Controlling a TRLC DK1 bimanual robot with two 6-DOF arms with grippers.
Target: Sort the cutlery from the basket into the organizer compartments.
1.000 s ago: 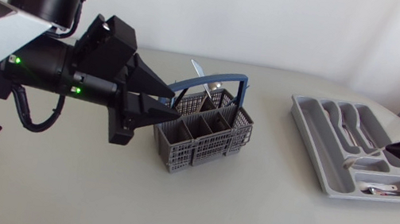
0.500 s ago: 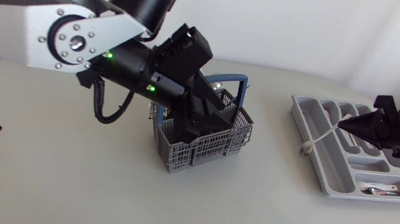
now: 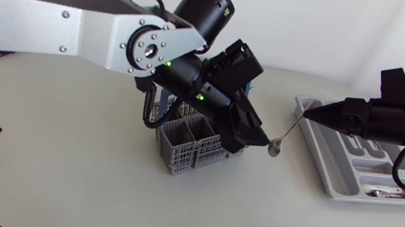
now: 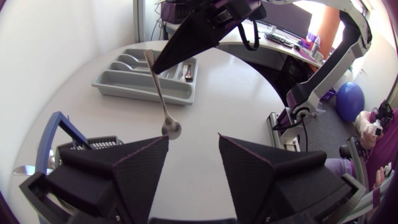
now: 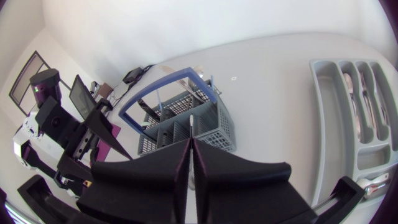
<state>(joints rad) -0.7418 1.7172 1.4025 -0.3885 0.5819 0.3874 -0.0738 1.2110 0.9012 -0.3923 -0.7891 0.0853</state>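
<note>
Here the right fingers point(image 3: 331, 114) pinch a spoon point(image 3: 290, 129) by its handle tip, bowl hanging over the pale bench point(image 3: 92, 194) between basket point(image 3: 180, 155) and organizer point(image 3: 376, 200) near the right edge. The left fingers point(image 4: 134, 168) gape empty just beside the bowl.

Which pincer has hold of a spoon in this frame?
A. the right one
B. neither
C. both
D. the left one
A: the right pincer is shut on the handle of the spoon, whose bowl hangs in the air, while the left pincer stands open with nothing between its fingers.
</note>
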